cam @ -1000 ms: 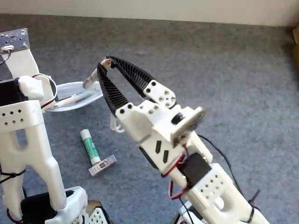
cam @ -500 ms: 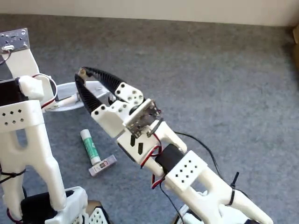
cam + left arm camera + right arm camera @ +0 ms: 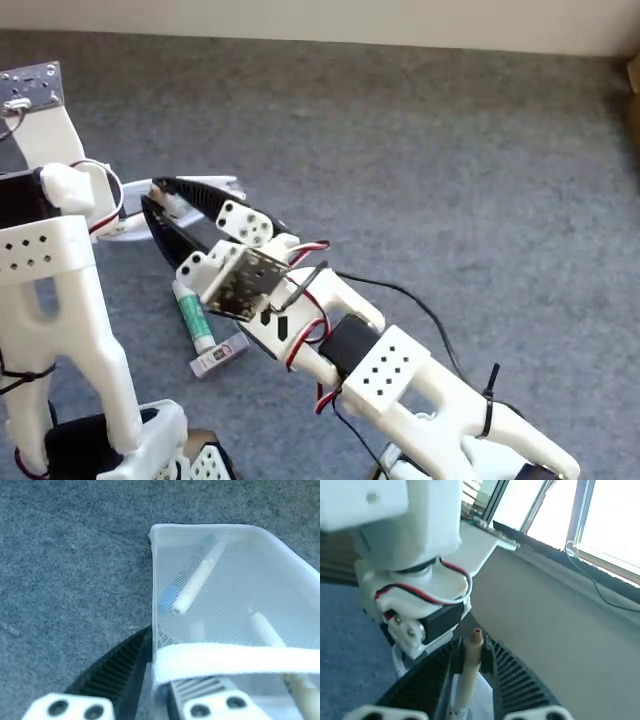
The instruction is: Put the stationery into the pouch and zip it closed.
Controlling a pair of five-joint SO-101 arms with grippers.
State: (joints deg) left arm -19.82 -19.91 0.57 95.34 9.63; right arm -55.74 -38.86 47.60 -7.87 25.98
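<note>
At the mouth of the translucent white mesh pouch, pinched by the left hand, risked snagging the rim with the cream plastic pen clamped in the right hand and dropping it outside.

Mesh pouch with pens inside, its edge between the fingers of the left gripper, against grey carpet.
</note>
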